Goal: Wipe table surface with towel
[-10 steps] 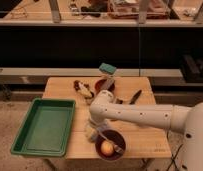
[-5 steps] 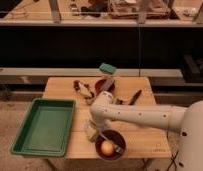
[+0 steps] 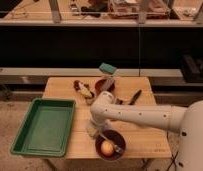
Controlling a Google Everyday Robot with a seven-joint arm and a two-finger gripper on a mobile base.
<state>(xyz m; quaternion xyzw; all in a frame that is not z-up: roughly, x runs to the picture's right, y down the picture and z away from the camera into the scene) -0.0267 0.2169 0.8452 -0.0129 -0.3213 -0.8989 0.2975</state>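
Low in the frame, at the near edge of the table surface (image 3: 145, 134), a dark red bowl (image 3: 111, 145) holds 1 round yellow-orange fruit (image 3: 108, 148). Just left of that bowl the gripper (image 3: 94, 125) points straight down at the wood, and a small pale patch at its tip looks like the towel (image 3: 90, 133), lying between the bowl and the green tray (image 3: 42, 125) at lower left. The gripper is partly open and closing, but I cannot tell whether it has hold of the cloth, since the wrist hides the contact. The white arm (image 3: 140, 116) reaches in from the lower right and bends down at mid-table. Farther back, toward the table's far edge, lie a small dark and white object (image 3: 84, 90), a 2nd dark red bowl (image 3: 103, 85) with a teal sponge block (image 3: 107, 68) at or just behind its far rim, and a slim black item (image 3: 135, 96) to the right. Beyond the table run dark shelves. My judgement is that the step in hand is taking up the towel or pressing down on it, and the wiping proper is not yet under way. The next move calls for a firm hold or steady downward pressure, then sweeps over the bare wood in the middle. Room is tight there, so the strokes must keep clear of the near bowl and the tray rim on either side.
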